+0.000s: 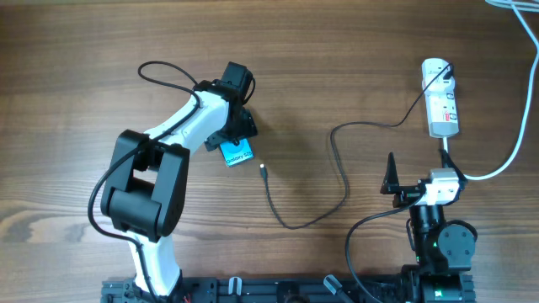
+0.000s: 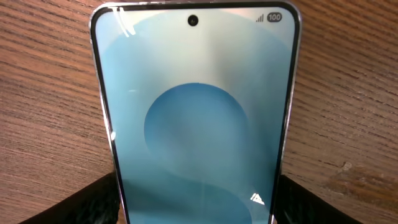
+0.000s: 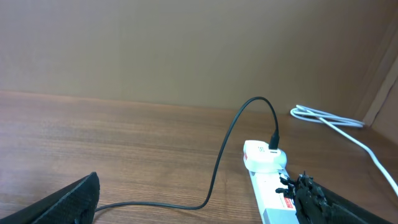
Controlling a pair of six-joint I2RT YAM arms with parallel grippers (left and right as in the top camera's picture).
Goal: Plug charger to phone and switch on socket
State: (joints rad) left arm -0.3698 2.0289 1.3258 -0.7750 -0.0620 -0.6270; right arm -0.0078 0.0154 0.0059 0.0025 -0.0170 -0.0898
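The phone (image 2: 196, 118) lies flat on the wooden table, its teal screen lit and filling the left wrist view. My left gripper (image 2: 198, 205) straddles its middle, one black finger (image 2: 81, 202) against each long edge. From overhead only the phone's blue end (image 1: 237, 154) shows below the left gripper (image 1: 240, 135). The charger cable (image 1: 337, 143) runs from the socket (image 1: 440, 105) to its loose connector tip (image 1: 262, 167), a little right of the phone. My right gripper (image 1: 418, 168) is open just short of the socket's near end (image 3: 273, 186). The cable is plugged into the socket's far end (image 3: 272, 142).
A thick white cord (image 1: 514, 151) loops from the socket off the table's far right corner, also seen as a white cord (image 3: 336, 121) in the right wrist view. The left arm's body (image 1: 143, 181) covers the table's left middle. A brown wall stands behind the table.
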